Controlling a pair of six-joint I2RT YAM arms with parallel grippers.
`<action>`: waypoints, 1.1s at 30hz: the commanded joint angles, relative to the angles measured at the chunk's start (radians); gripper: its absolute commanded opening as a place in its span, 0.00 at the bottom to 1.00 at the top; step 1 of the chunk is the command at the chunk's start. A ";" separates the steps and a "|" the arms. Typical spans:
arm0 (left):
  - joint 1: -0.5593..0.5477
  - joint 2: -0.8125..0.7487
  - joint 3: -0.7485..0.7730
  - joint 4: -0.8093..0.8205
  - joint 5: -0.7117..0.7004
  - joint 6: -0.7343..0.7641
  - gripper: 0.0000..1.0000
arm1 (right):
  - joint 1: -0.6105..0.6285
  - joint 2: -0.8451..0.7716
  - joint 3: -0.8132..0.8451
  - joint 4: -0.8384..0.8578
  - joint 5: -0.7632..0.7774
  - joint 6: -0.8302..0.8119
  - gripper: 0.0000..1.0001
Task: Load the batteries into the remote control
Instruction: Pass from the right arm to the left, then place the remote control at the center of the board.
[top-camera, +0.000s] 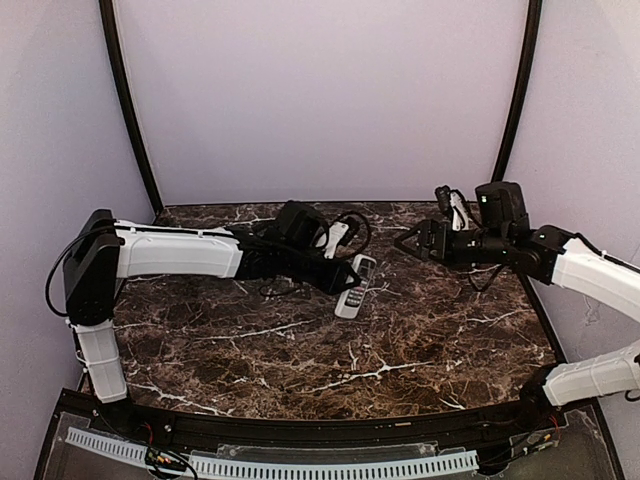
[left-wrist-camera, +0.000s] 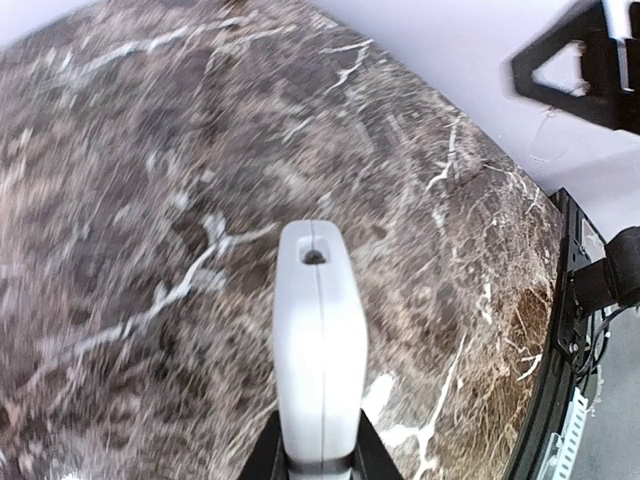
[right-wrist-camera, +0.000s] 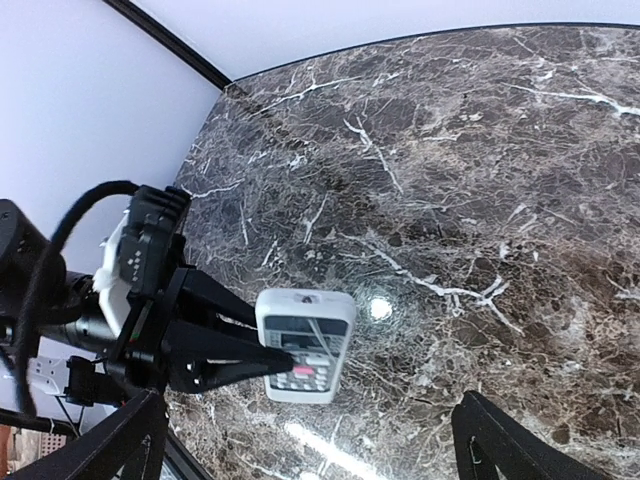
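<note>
My left gripper (top-camera: 338, 282) is shut on the light-grey remote control (top-camera: 356, 286) and grips its front and back near the middle of the table. In the left wrist view the remote (left-wrist-camera: 320, 350) shows edge-on between the jaws of the left gripper (left-wrist-camera: 318, 445). In the right wrist view the remote (right-wrist-camera: 305, 345) shows its screen and buttons, with a left finger (right-wrist-camera: 220, 352) across it, and it is held well above the marble. My right gripper (top-camera: 405, 243) is open and empty at the back right, pointing at the remote (right-wrist-camera: 310, 425). No batteries are in view.
The dark marble table (top-camera: 300, 350) is ringed by lilac walls with black corner posts (top-camera: 130, 110). A black rail with a white strip (top-camera: 300, 465) runs along the near edge. Cables (top-camera: 345, 225) loop behind the left wrist.
</note>
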 joint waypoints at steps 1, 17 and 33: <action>0.080 -0.109 -0.129 0.081 0.140 -0.130 0.00 | -0.035 -0.043 -0.048 0.006 -0.032 -0.032 0.99; 0.282 -0.080 -0.315 0.219 0.326 -0.330 0.04 | -0.043 -0.013 -0.079 0.047 -0.164 -0.073 0.98; 0.326 0.051 -0.322 0.322 0.426 -0.427 0.10 | -0.050 0.027 -0.065 0.052 -0.218 -0.073 0.99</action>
